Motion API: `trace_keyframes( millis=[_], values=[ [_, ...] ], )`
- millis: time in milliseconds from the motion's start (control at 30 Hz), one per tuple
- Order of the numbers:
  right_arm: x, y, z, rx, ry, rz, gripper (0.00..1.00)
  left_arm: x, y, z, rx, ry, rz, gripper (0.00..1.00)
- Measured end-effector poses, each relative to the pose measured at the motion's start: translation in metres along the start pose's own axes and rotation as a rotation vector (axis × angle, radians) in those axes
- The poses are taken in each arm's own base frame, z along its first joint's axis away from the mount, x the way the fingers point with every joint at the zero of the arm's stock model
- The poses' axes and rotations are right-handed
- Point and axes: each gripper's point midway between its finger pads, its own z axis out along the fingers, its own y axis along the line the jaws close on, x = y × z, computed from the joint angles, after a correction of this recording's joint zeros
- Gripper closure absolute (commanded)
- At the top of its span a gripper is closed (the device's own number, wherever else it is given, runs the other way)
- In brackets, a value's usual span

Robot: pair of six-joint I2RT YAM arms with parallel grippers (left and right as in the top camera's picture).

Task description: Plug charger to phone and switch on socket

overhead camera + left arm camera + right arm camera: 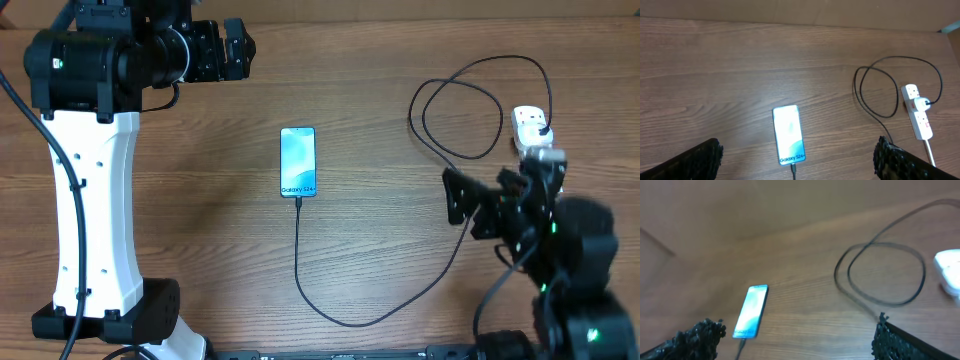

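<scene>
The phone (298, 162) lies flat mid-table with its screen lit; it also shows in the left wrist view (788, 134) and the right wrist view (752, 311). The black charger cable (330, 300) is plugged into the phone's near end, curves right and loops up to its plug in the white socket strip (528, 127), also seen in the left wrist view (918, 112). My left gripper (237, 51) is open and empty at the far left. My right gripper (462, 202) is open and empty, just in front of the socket.
The cable's loop (460, 110) lies on the wood left of the socket. The left arm's white column (95, 200) stands at the table's left side. The right arm's body (570, 250) covers the near right corner.
</scene>
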Motion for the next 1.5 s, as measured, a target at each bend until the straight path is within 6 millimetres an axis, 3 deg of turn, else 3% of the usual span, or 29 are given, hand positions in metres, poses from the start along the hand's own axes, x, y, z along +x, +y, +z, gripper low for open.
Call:
trace_keyframes(
  millis=[233,433,1000,1300,1500],
  values=[
    [0.034,-0.017,-0.001,-0.009,-0.161,-0.028,0.0,0.0,0.0,0.0,0.0,0.0,0.0,0.0],
    [0.056,-0.031,0.011,-0.013,-0.262,-0.041,0.0,0.0,0.0,0.0,0.0,0.0,0.0,0.0],
    [0.1,-0.052,0.036,-0.015,-0.295,-0.044,0.0,0.0,0.0,0.0,0.0,0.0,0.0,0.0],
    [0.081,-0.043,0.022,-0.047,-0.398,-0.061,0.0,0.0,0.0,0.0,0.0,0.0,0.0,0.0],
    [0.082,-0.043,0.022,-0.047,-0.397,-0.06,0.0,0.0,0.0,0.0,0.0,0.0,0.0,0.0]
  ],
)
